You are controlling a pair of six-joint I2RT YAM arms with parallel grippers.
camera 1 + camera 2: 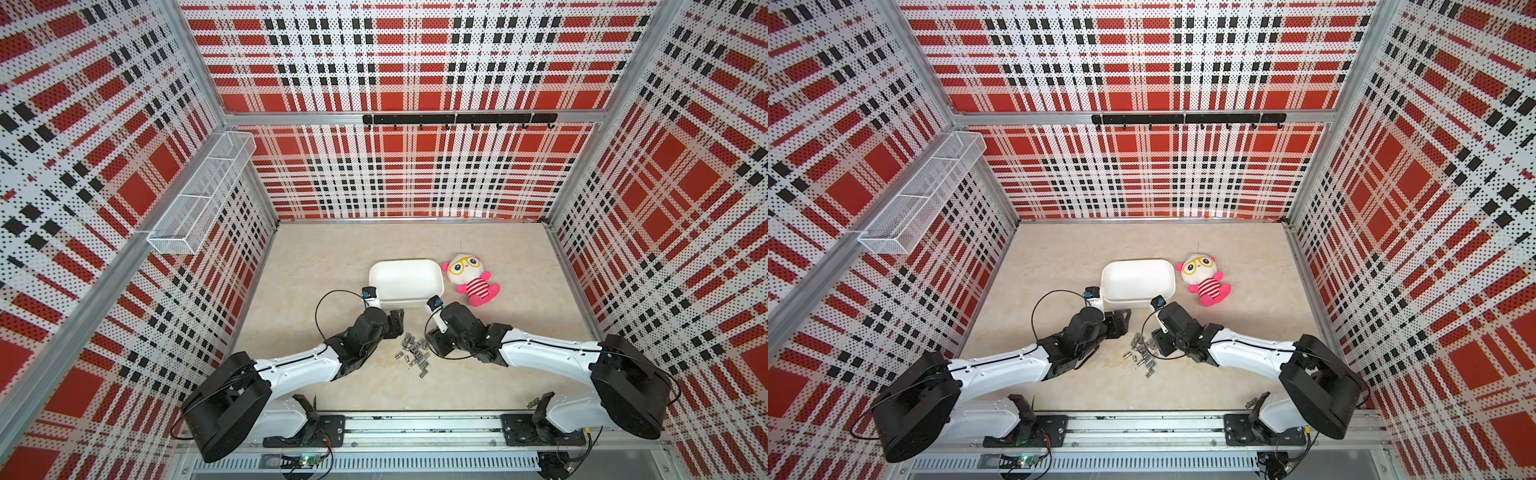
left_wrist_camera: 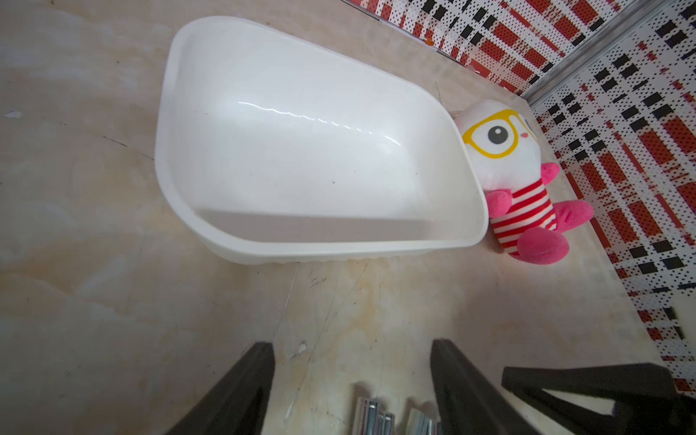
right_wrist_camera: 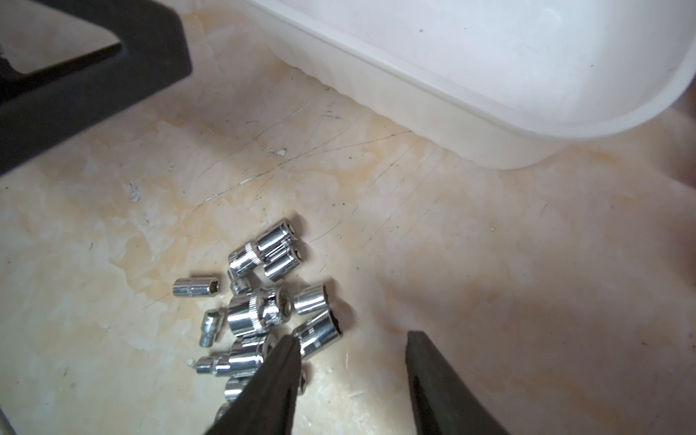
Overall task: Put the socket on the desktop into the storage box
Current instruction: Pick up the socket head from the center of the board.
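Red, black and white plaid perforated walls (image 1: 415,62) close in 3 sides of a beige marbled worktop (image 1: 332,257). 2 white-and-black robot arms reach in from the near rail, the left arm (image 1: 299,365) and the right arm (image 1: 548,349), their wrists angled toward each other. A long white wire-mesh basket (image 1: 203,195) hangs high on the left wall.

The white, shallow, rounded-rectangle plastic storage box (image 1: 405,280) sits mid-worktop, its glossy inside bare. A white plush doll with yellow glasses, a red-striped body and pink limbs (image 1: 471,278) lies just beside the box's right end, its head touching the rim in the left wrist view.

The left gripper (image 2: 350,344) hovers near the box's near wall with its black fingers spread wide, bare worktop between the tips and 2 socket ends showing further back between them. The right gripper (image 3: 350,335) is also spread, with bare worktop in the gap; 1 finger (image 3: 278,369) overlaps the edge of the heap.

The small chrome steel cylinder sockets (image 1: 415,353), of mixed sizes, lie in a loose heap on the worktop between the 2 grippers, on the near side of the box and apart from it.
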